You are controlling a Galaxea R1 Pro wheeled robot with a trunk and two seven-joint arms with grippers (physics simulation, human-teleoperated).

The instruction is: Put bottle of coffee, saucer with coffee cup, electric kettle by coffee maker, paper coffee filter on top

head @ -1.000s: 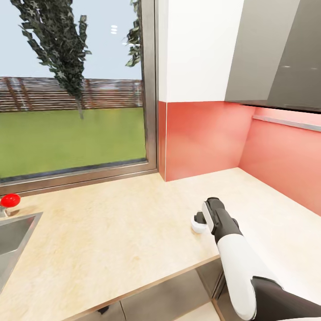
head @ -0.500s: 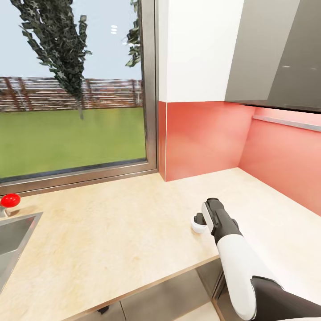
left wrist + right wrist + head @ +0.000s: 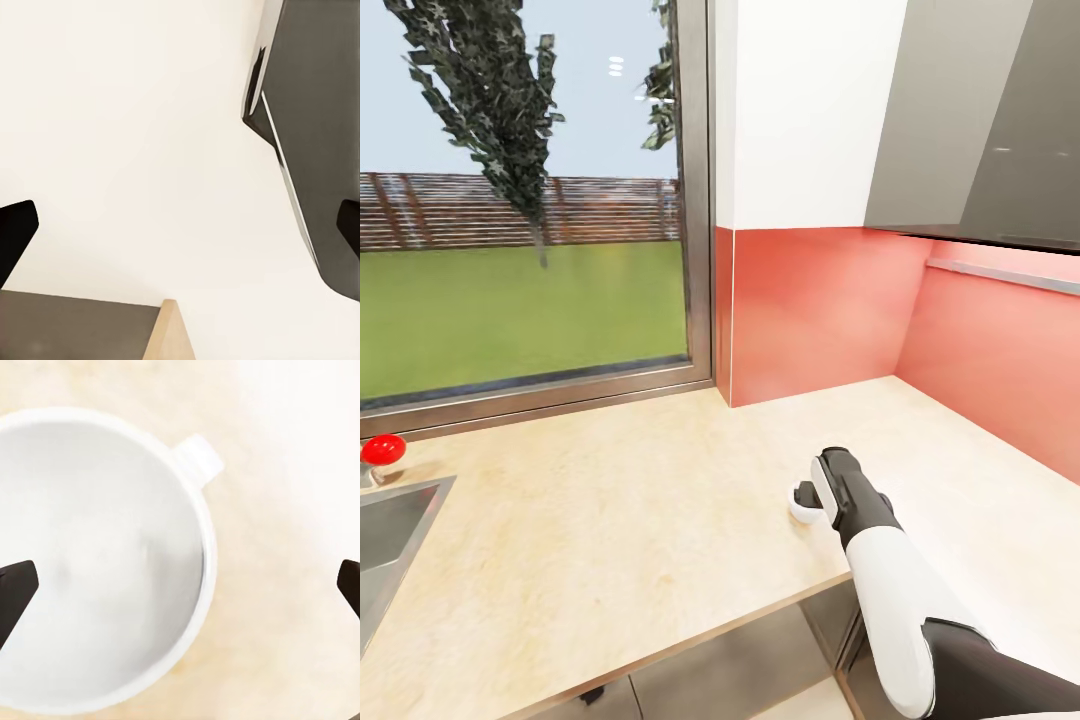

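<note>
The coffee cup point(image 3: 798, 503), small and white, stands on the tan kitchen countertop point(image 3: 610, 520) near its front edge. My right arm reaches down over it, and the wrist hides most of the right gripper point(image 3: 812, 498). In the right wrist view I look straight down into the coffee cup point(image 3: 97, 555), and its handle point(image 3: 199, 456) points away from the bowl. The right gripper point(image 3: 183, 589) is open, with one dark fingertip point(image 3: 15, 592) over the cup's side and the other point(image 3: 351, 585) well beyond the rim. The left gripper point(image 3: 183, 234) is open with nothing in it.
A steel sink point(image 3: 390, 530) with a red knob point(image 3: 382, 449) sits at the counter's left end. A large window backs the counter. A red backsplash point(image 3: 820, 310) turns the corner at the right, carrying a thin grey ledge point(image 3: 1000, 276) under dark upper cabinets point(image 3: 1000, 120).
</note>
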